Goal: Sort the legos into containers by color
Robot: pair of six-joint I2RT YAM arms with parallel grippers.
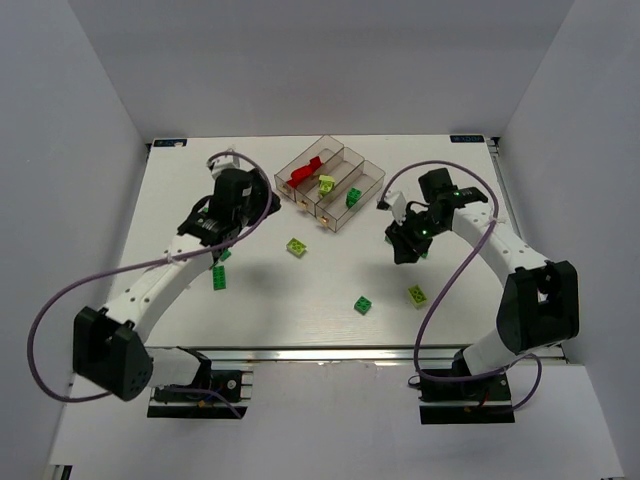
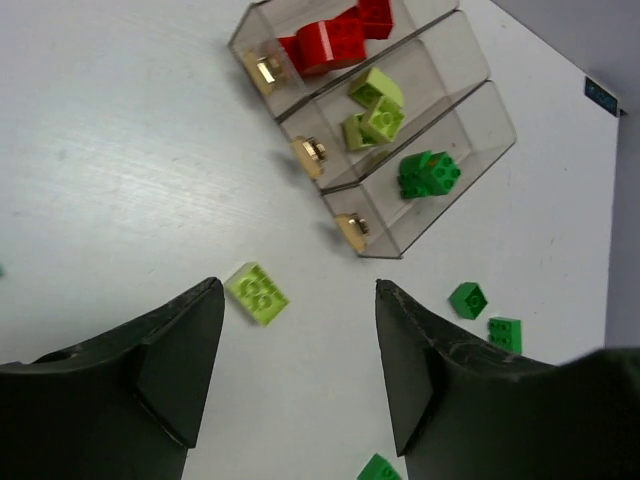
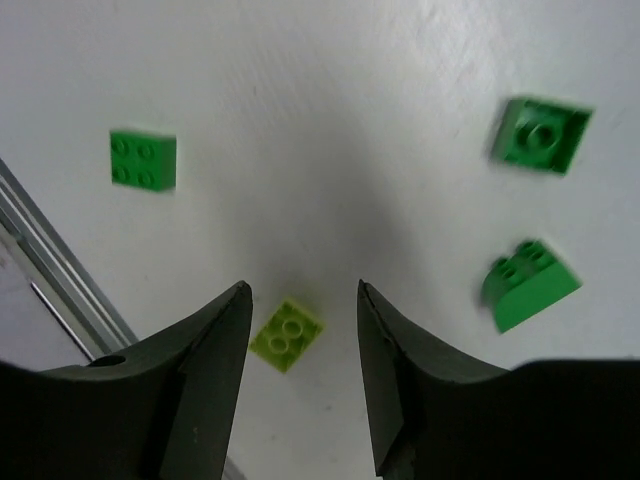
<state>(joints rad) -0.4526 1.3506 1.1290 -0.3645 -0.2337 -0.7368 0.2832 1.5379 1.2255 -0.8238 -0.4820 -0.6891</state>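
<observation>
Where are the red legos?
The red legos sit inside the containers, in the end compartment furthest left in the top view, next to the compartment holding the yellow-green legos.

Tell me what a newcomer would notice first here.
The clear trays at the far centre of the table stand out, colour-sorted: red bricks in one compartment, yellow-green bricks in the next, dark green bricks in the third. Next come the strays: a loose yellow-green brick lies just ahead of the open left gripper, and a second loose brick lies on the table in front of the open right gripper.
</observation>
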